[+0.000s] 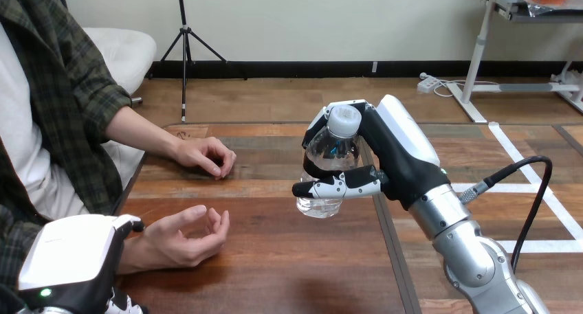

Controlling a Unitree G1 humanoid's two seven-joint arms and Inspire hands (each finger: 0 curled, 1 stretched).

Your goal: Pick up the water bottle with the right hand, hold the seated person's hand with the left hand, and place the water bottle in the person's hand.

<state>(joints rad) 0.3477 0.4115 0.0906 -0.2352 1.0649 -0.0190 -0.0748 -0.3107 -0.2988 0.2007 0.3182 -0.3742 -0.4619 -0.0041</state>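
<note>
Gripping: right hand [395, 156] curled round clear plastic water bottle [330, 146], raised above wooden table [275, 273]
Left hand [69, 255]: at wrist of person's palm-up hand [179, 238], grip cannot be told

The water bottle [330, 143], clear plastic with a white cap, is nearly upright above the worktop [275, 273], wrapped by the right hand [395, 156]. The person's hand [182, 238] lies palm up, fingers loosely curled, just beside the left hand [69, 259], well apart from the right hand.
</note>
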